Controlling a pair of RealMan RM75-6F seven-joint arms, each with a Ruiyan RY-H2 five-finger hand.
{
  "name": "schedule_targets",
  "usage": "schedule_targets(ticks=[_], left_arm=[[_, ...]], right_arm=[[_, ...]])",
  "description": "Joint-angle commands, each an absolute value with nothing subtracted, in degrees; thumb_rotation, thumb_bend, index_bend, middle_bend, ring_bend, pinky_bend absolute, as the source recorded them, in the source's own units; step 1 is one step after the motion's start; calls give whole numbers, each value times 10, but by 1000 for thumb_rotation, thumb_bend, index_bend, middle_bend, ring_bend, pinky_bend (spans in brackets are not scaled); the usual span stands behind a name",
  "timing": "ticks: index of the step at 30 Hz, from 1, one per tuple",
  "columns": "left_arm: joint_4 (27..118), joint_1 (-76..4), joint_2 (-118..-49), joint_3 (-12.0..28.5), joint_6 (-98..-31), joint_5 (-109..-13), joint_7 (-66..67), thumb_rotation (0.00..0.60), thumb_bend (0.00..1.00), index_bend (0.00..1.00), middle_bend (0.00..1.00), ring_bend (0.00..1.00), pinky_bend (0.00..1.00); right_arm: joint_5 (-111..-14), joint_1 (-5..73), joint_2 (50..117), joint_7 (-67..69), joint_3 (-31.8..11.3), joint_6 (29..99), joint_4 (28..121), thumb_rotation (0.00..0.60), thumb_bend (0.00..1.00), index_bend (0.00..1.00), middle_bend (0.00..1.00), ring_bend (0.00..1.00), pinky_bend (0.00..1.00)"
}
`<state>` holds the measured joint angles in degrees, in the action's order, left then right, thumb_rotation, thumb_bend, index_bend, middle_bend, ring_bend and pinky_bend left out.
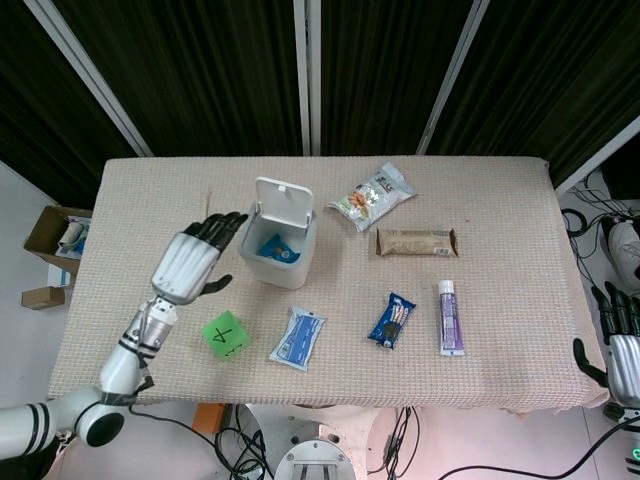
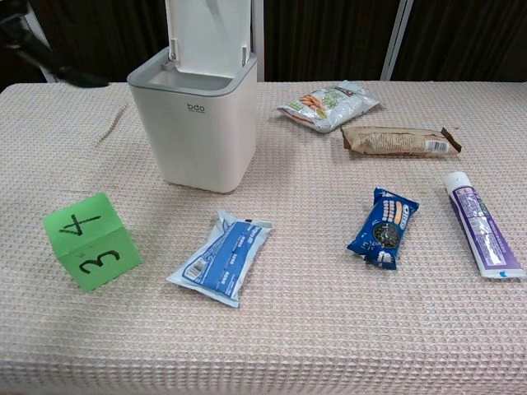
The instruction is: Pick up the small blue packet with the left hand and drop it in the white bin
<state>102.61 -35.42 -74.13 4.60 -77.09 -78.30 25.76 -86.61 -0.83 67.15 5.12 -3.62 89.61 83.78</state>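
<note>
The small blue packet (image 1: pixel 274 246) lies inside the white bin (image 1: pixel 300 262), whose lid stands open; the chest view shows the white bin (image 2: pixel 202 132) but not its contents. My left hand (image 1: pixel 190 262) hovers to the left of the bin with fingers spread and nothing in it. Only dark fingertips (image 2: pixel 49 62) of it show at the top left of the chest view. My right hand (image 1: pixel 620 340) hangs at the far right, past the table edge, fingers straight.
A green cube (image 1: pixel 225 334) sits just below my left hand. In front of the bin lie a light blue pouch (image 1: pixel 297 339), a dark blue cookie pack (image 1: pixel 392 319) and a toothpaste tube (image 1: pixel 449 317). A snack bag (image 1: pixel 373 195) and brown bar (image 1: pixel 416 242) lie further back.
</note>
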Motion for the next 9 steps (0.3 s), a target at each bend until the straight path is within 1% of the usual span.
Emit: schedule_targets(ticks=[1, 4, 9], left_arm=[[1006, -246, -699, -48, -870, -868, 217, 600, 151, 110, 145, 156, 361], [963, -195, -698, -81, -900, -876, 181, 600, 144, 111, 143, 141, 332], [901, -137, -713, -107, -919, -877, 111, 588, 136, 115, 136, 126, 300]], right_arm=[[-869, -7, 673, 48, -35, 896, 837, 600, 364, 0, 0, 0, 0], [-870, -7, 675, 41, -34, 895, 838, 600, 365, 0, 0, 0, 0], [-872, -5, 677, 28, -31, 891, 842, 600, 364, 0, 0, 0, 0]])
